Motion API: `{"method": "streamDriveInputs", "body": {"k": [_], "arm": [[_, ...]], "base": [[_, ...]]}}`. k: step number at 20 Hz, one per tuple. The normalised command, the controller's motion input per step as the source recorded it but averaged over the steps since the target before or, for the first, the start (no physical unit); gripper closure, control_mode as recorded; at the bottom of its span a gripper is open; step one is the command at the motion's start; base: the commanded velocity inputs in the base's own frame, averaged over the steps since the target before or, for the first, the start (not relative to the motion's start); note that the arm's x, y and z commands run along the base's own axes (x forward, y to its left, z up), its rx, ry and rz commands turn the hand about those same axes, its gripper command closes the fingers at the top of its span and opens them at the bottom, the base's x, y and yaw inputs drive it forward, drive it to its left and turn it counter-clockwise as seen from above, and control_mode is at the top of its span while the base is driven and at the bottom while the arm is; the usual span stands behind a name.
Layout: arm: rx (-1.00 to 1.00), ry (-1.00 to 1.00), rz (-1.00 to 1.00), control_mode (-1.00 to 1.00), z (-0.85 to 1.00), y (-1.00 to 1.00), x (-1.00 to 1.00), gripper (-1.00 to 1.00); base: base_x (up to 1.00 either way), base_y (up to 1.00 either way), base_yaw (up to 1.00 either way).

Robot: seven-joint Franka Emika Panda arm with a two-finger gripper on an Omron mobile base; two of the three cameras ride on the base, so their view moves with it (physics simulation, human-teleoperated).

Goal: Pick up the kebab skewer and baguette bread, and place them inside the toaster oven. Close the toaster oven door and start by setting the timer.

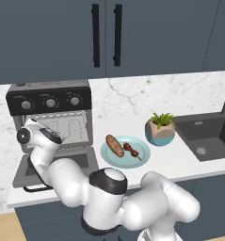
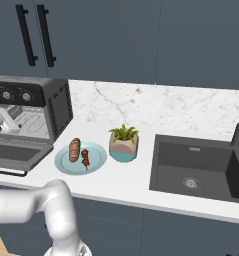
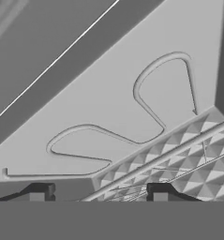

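The toaster oven [image 1: 50, 101] [image 2: 31, 97] stands at the counter's left, its door [image 1: 57, 164] [image 2: 13, 155] dropped flat open. My gripper [image 3: 99, 193] is open inside the oven mouth with nothing between its fingertips. Ahead of it are a looping heating element [image 3: 151, 93] and the wire rack [image 3: 179, 159]. To the right of the oven, the golden-brown baguette bread [image 1: 115, 145] [image 2: 74, 149] and the dark kebab skewer [image 1: 132, 150] [image 2: 85, 158] lie side by side on a pale blue plate [image 1: 109, 160] [image 2: 98, 155].
A potted plant [image 1: 160, 128] [image 2: 123, 142] stands just right of the plate. Further right is a dark sink [image 1: 208, 134] [image 2: 196, 167] with a faucet [image 2: 238, 127]. Dark cabinets hang above the counter. My arm's bulky links fill the space in front of the oven.
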Motion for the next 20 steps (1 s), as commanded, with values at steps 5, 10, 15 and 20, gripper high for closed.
{"method": "streamDriveInputs", "body": {"k": [5,10,15,20], "arm": [[0.0,0.0,0.0,-1.0,0.0,0.0,-0.28,1.0],[0.0,0.0,0.0,-1.0,0.0,0.0,-0.25,1.0],[0.0,0.0,0.0,-1.0,0.0,0.0,-0.31,1.0],[0.0,0.0,0.0,-1.0,0.0,0.0,-0.37,1.0]], "base": [[0.0,0.0,0.0],[0.0,0.0,0.0],[0.0,0.0,0.0],[0.0,0.0,0.0]]}}
